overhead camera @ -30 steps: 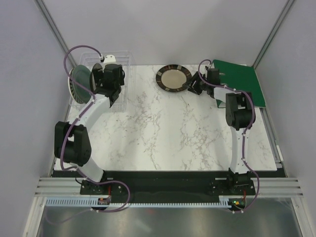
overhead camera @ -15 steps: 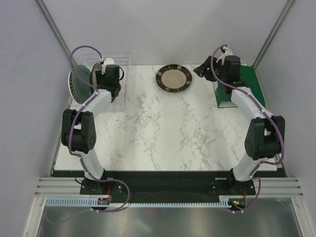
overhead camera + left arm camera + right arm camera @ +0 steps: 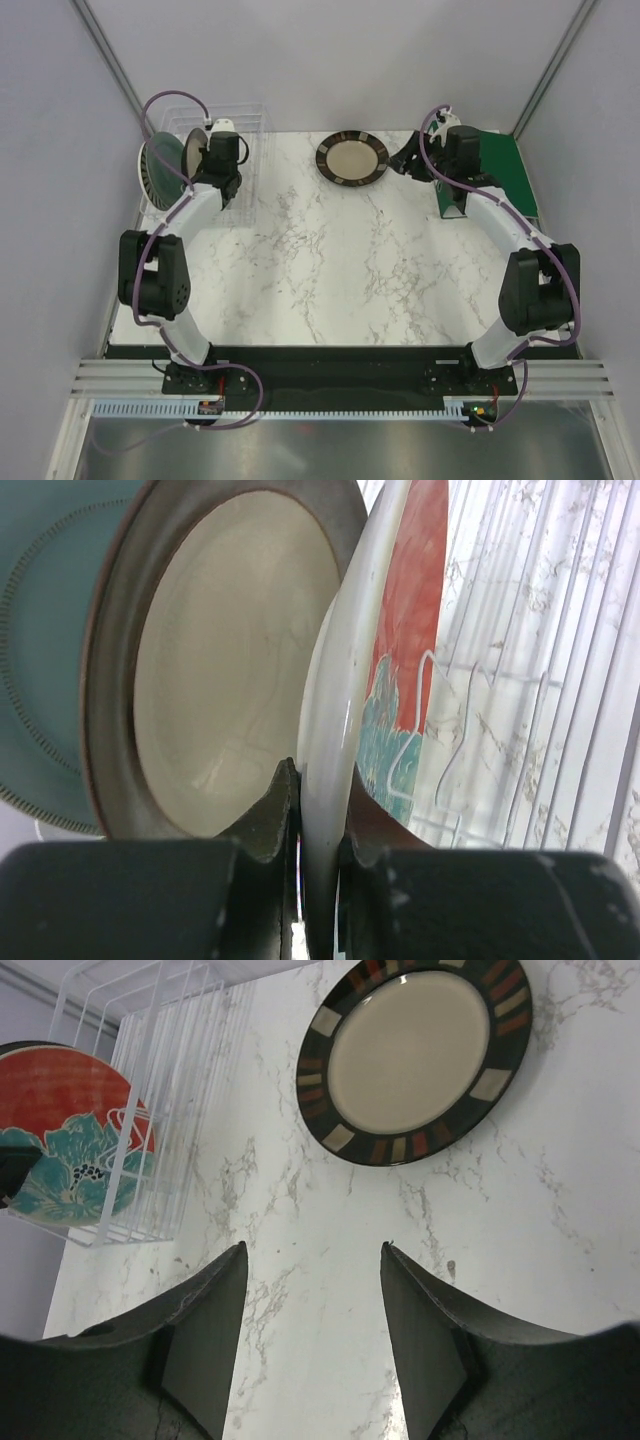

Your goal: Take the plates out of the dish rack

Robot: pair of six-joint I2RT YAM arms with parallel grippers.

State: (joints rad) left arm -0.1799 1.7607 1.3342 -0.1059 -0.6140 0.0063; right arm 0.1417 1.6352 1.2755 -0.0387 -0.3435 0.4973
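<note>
The clear dish rack [image 3: 245,125] stands at the table's back left with plates upright in it. In the left wrist view a red plate with teal flowers [image 3: 410,610] stands edge-on, and my left gripper [image 3: 320,800] is shut on its white rim. Behind it stand a cream plate with a brown rim [image 3: 230,660] and a teal plate [image 3: 45,630]. From above, the left gripper [image 3: 207,160] is inside the rack. A cream plate with a dark blocked rim [image 3: 352,158] lies flat on the table. My right gripper [image 3: 314,1250] hangs open just right of it, holding nothing.
A green ring binder [image 3: 505,165] lies at the back right under the right arm. The marble table [image 3: 340,270] is bounded by grey walls on both sides. The rack's ribs [image 3: 540,680] stand right of the red plate.
My left gripper has reached deeper into the rack and shut on the red plate's rim. The right arm has swung its elbow outward, its gripper staying open beside the flat plate.
</note>
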